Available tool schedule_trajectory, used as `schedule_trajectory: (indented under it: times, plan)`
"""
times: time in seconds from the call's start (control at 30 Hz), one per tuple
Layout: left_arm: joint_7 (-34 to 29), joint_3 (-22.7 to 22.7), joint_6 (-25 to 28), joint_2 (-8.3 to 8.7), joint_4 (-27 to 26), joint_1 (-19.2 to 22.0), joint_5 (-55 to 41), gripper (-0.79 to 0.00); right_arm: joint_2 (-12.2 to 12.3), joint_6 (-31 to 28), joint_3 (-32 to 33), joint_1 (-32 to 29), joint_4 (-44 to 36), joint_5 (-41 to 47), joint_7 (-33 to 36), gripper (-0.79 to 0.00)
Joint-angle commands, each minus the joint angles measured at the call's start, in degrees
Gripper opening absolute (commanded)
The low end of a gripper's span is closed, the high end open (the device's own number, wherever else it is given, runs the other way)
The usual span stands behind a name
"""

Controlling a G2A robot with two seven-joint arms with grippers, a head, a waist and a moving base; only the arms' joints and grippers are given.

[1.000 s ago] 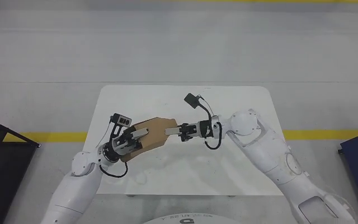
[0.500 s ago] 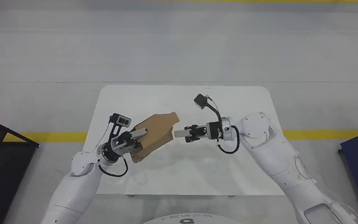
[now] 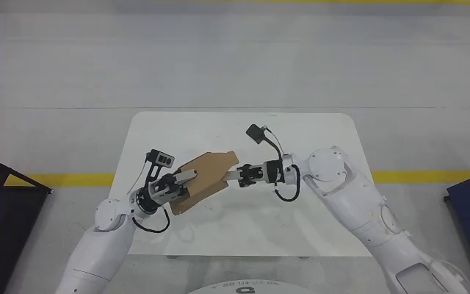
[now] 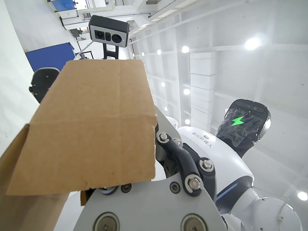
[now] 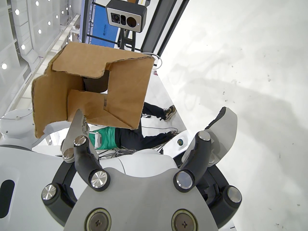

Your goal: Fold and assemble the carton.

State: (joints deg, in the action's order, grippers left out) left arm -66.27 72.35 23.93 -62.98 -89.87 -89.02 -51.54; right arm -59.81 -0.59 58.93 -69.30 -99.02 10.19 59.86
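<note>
Carton [image 3: 209,170] above table [image 3: 316,136], left of centre

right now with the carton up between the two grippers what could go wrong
1. The carton seems held only by the left gripper at its far end, so a push from the open right gripper could twist it loose.
2. Its end flaps leave a gap in the middle; a fingertip beside them might catch an edge and bend it wrongly.

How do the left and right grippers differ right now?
The left gripper is shut on the carton, carrying it; the right gripper is open, holding nothing. The left gripper clamps a side panel; the right gripper points at the flapped end. Both are at the carton.
</note>
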Motion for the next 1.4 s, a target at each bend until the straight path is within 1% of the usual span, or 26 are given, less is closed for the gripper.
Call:
schedule_trajectory:
  times: [0.0,0.2,0.3,0.5,0.63,0.83,0.9,0.97,1.07,1.23,1.37]
  plan:
    - [-0.1,0.07,0.08,-0.03,0.0,0.0,0.04,-0.785,-0.07,0.0,-0.27,0.28,0.19,0.06,-0.1,0.0]
    - [0.27,0.46,0.05,-0.06,-0.25,-0.24,0.72,-0.785,-0.1,-0.27,-0.74,0.57,0.37,-0.16,0.3,0.0]
    - [0.33,0.58,0.13,-0.09,-0.45,-0.38,0.94,-0.785,-0.08,0.6,-1.38,0.97,0.36,-1.38,1.17,0.0]
    - [0.27,0.89,-0.02,-0.13,-0.86,-0.62,1.02,-0.785,-0.27,2.09,-2.06,1.68,0.64,-1.76,0.08,0.0]
    - [0.32,1.4,0.02,-0.09,-1.04,-0.75,1.5,-0.785,-0.03,0.15,0.31,0.67,1.29,1.94,-0.6,0.0]
    - [0.21,1.66,-0.01,-0.13,-0.92,-1.01,1.44,-0.785,1.0,-5.3,5.6,-3.14,1.04,6.42,1.11,0.0]
    - [0.16,1.52,0.0,-0.18,-0.8,-0.95,1.56,-0.785,1.3,-7.0,6.45,-4.29,0.31,6.65,2.6,0.0]
    - [0.21,1.22,-0.08,-0.24,-0.67,-0.85,1.87,-0.785,1.4,-7.63,6.57,-4.97,-0.39,6.43,2.69,0.0]
    - [0.44,0.85,-0.15,-0.33,-0.51,-0.58,2.38,-0.785,1.34,-7.05,6.17,-4.76,-0.82,6.08,1.91,0.0]
    - [0.43,0.3,-0.58,-0.44,-0.36,-0.26,3.2,-0.785,1.18,-6.94,5.92,-4.14,-0.16,7.91,1.42,0.0]
    - [0.12,0.25,0.41,-0.54,-0.53,-0.11,3.1,-0.785,1.23,-4.24,4.89,-3.29,-0.01,4.71,1.67,0.0]
